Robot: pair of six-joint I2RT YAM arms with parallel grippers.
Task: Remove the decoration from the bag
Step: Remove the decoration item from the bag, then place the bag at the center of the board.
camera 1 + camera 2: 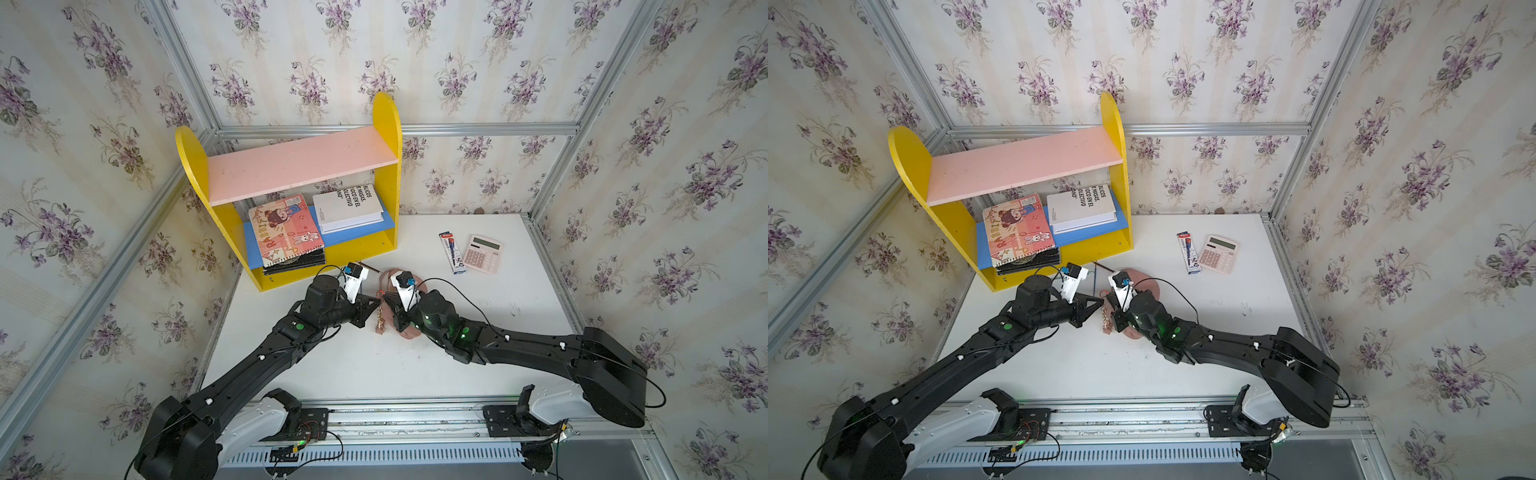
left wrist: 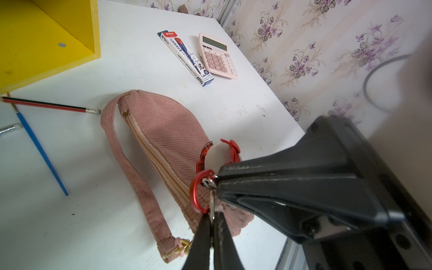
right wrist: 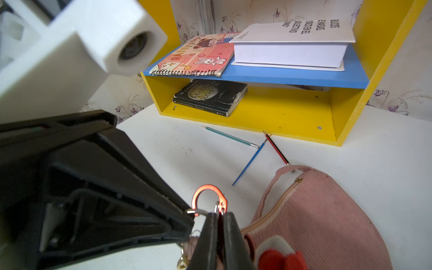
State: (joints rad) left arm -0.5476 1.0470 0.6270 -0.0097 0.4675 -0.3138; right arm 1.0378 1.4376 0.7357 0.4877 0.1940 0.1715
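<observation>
The pink ribbed bag lies on the white table, its strap curving along one side; both top views show it mostly covered by my right gripper. The decoration, white plush with a red bow, rests on the bag's end. Its red clasp stands up between my two grippers, which meet tip to tip. My right gripper is shut on the clasp's hinge side. My left gripper is shut on a thin silver ring hooked in the clasp.
A yellow shelf with books stands at the back left. A red pencil and a blue brush lie in front of it, close to the bag. A pink calculator and a pen box lie at the back right.
</observation>
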